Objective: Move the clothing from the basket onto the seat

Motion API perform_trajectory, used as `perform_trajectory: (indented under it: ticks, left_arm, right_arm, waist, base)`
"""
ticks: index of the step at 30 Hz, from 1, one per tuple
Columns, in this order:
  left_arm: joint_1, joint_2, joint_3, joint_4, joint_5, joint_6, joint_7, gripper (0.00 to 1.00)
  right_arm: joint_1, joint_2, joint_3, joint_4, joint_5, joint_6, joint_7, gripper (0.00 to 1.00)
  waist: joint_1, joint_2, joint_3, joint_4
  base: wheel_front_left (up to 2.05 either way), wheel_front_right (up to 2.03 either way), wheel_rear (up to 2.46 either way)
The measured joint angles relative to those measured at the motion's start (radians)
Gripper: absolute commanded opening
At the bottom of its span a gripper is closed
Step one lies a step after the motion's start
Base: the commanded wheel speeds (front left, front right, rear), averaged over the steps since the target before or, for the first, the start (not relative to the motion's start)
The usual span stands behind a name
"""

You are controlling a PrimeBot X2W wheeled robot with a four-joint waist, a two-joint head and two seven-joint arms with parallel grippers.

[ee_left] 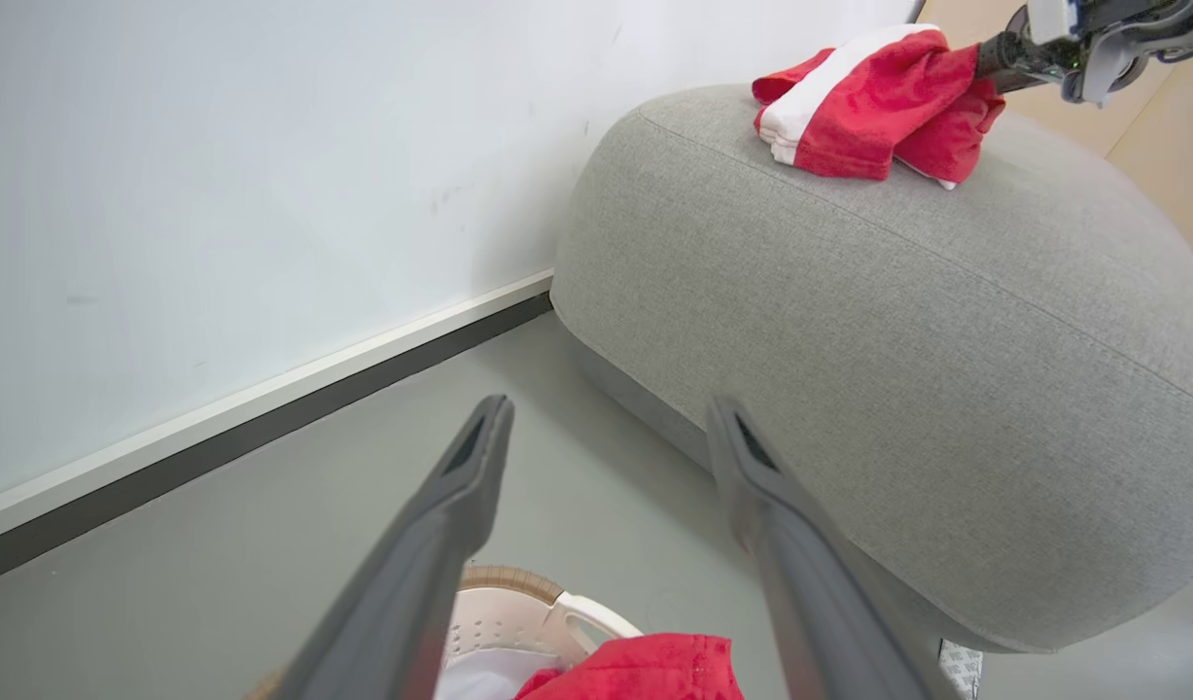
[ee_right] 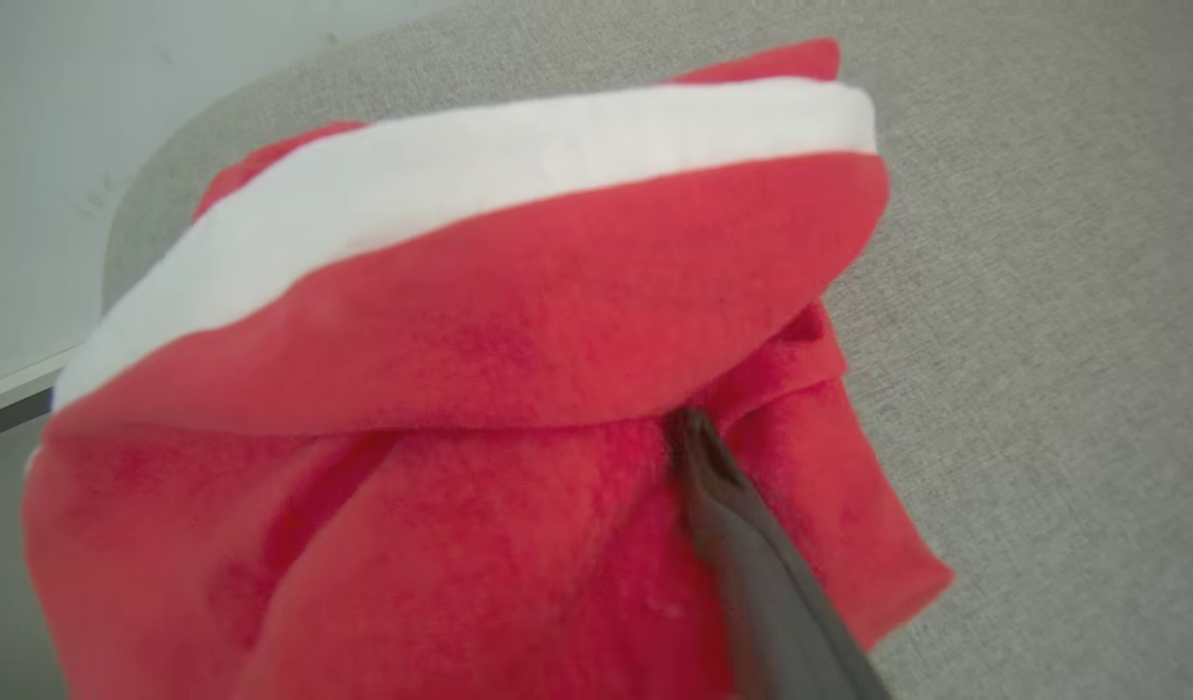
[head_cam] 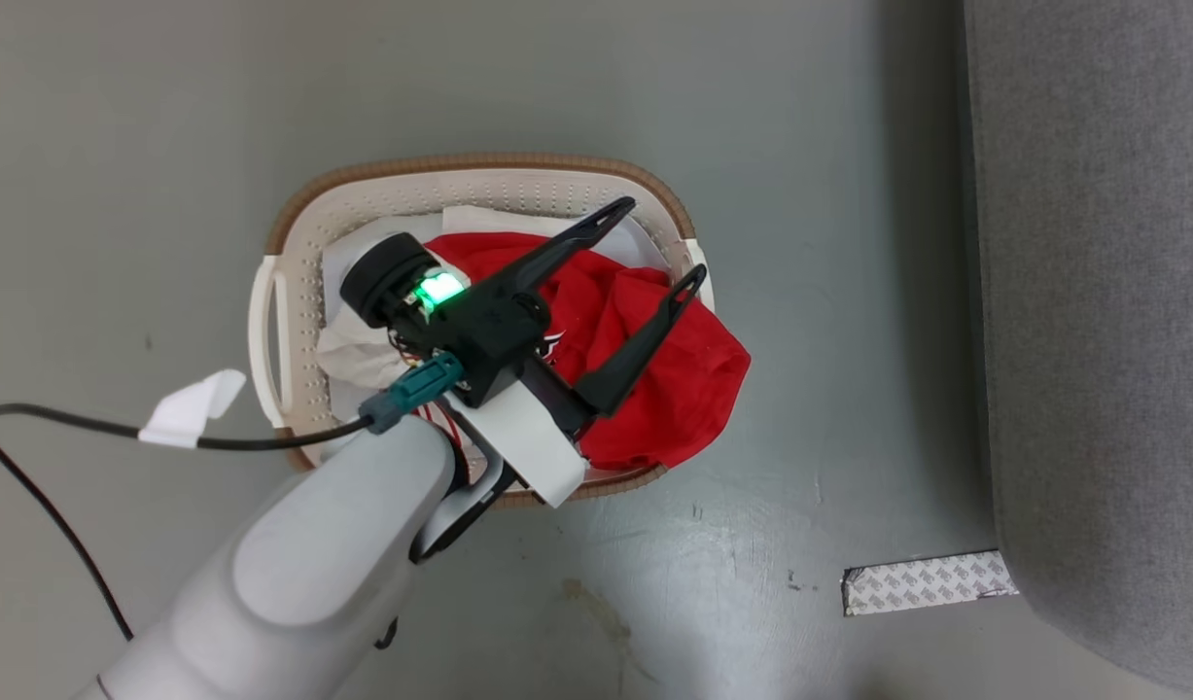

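Observation:
A red garment (head_cam: pixel 674 389) lies in the cream basket (head_cam: pixel 479 160) and spills over its right rim; it also shows in the left wrist view (ee_left: pixel 645 666). My left gripper (head_cam: pixel 662 238) hovers above it, open and empty, fingers spread (ee_left: pixel 608 408). A second red garment with a wide white band (ee_left: pixel 868 107) rests on the grey seat (ee_left: pixel 897 340). My right gripper (ee_left: pixel 985 58) touches its far side. In the right wrist view this garment (ee_right: pixel 460 340) lies close in front. One dark finger (ee_right: pixel 742 554) stands right of the middle, and cloth covers the other.
A pale sheet (head_cam: pixel 363 340) lines the basket under the red cloth. A black cable with a white tag (head_cam: pixel 192 408) trails over the grey floor to the left. A strip of tape (head_cam: pixel 927 581) sits by the seat's corner (head_cam: pixel 1102 292). A white wall and baseboard (ee_left: pixel 265 389) run behind.

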Motion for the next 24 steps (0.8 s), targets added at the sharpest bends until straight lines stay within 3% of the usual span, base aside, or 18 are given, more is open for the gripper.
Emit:
perform_trajectory:
  ticks: [11, 17, 24]
  left_arm:
    - [0.046, -0.023, 0.002, 0.053, -0.023, 0.002, -0.023, 1.00]
    - [0.096, -0.032, 0.015, 0.063, -0.040, 0.009, -0.030, 1.00]
    - [0.172, -0.045, 0.049, 0.067, -0.065, 0.015, -0.035, 1.00]
  right_arm:
    - [0.030, 0.037, 0.086, -0.006, -0.047, 0.000, 0.048, 1.00]
    - [0.072, 0.011, 0.110, -0.017, -0.064, 0.000, 0.093, 1.00]
    - [0.143, -0.004, 0.124, -0.122, -0.033, 0.000, 0.078, 1.00]
  waist:
    - [-0.0001, 0.0000, -0.103, -0.013]
    - [-0.0003, 0.0000, -0.202, -0.018]
    - [-0.0003, 0.0000, -0.336, -0.016]
  base:
    - [0.00, 0.00, 0.00]
    - [0.00, 0.00, 0.00]
    - [0.00, 0.00, 0.00]
